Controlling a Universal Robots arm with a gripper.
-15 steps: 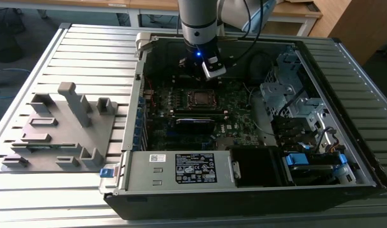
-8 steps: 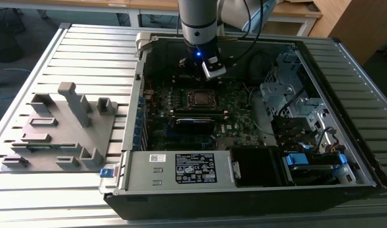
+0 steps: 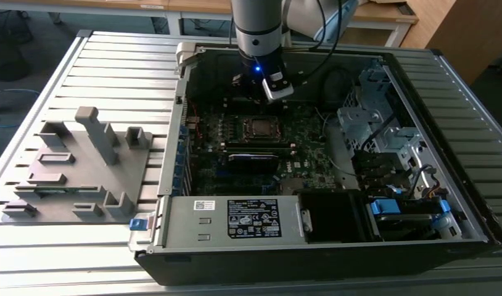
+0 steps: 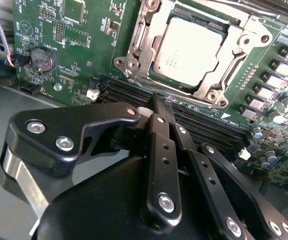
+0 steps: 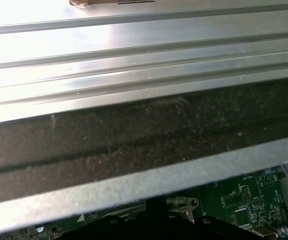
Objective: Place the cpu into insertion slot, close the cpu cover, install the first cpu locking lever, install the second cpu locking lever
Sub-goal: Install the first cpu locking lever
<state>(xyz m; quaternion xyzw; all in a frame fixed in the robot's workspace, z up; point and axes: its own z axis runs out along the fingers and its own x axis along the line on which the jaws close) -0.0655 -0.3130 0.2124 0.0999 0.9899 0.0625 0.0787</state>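
Note:
The cpu (image 4: 186, 50), a flat square chip with a silver-grey top, lies in the insertion slot (image 3: 259, 127) on the green motherboard. The cpu cover (image 4: 211, 85), a silver frame plate, lies flat around the chip, whose top shows through its window. In the second wrist view my gripper (image 4: 162, 100) hovers over the long black memory slots just beside the socket. Its black fingers (image 4: 156, 135) are pressed together with nothing between them. In the exterior view the gripper (image 3: 275, 92) hangs inside the open computer case, a little behind the socket.
The open case (image 3: 234, 246) lies on a slatted metal table (image 3: 111, 68). A grey fixture (image 3: 78, 166) with upright posts stands at the exterior view's left. Drive cages and cables (image 3: 383, 135) fill the case's right side. The power supply (image 3: 234, 219) sits at the front.

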